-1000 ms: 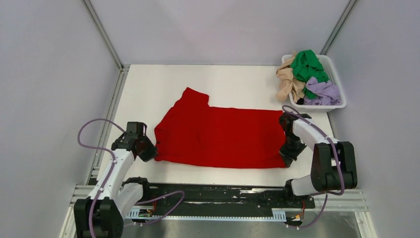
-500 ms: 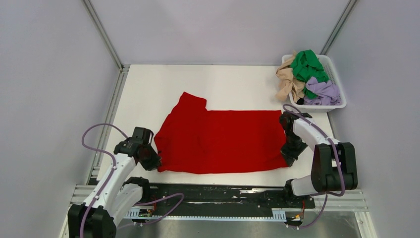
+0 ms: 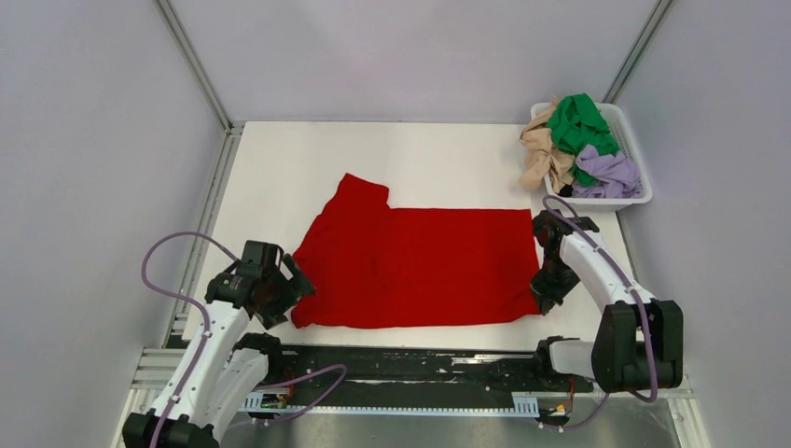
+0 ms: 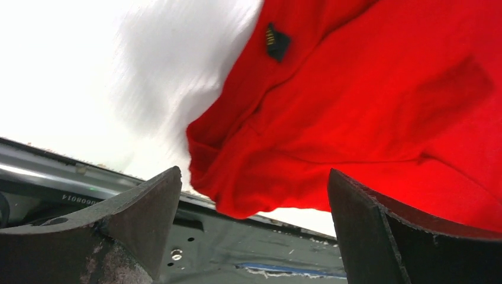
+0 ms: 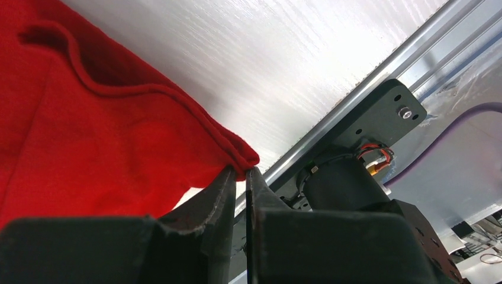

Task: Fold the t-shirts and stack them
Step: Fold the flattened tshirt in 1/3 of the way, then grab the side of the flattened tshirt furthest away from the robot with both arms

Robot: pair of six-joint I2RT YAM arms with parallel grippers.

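The bright red short-sleeved cloth t-shirt lies spread mid-frame, long axis left to right, its lower-left corner just beside the left gripper, jaws wide and empty, its lower-right corner at the nearly closed right gripper (pinched or loose, I cannot tell).

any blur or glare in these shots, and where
Top external: even, soft light, sharp. Left wrist: table blown out white, a blurred shadow beside the red t-shirt. Right wrist: fingers close up and dark; sheen on the table.
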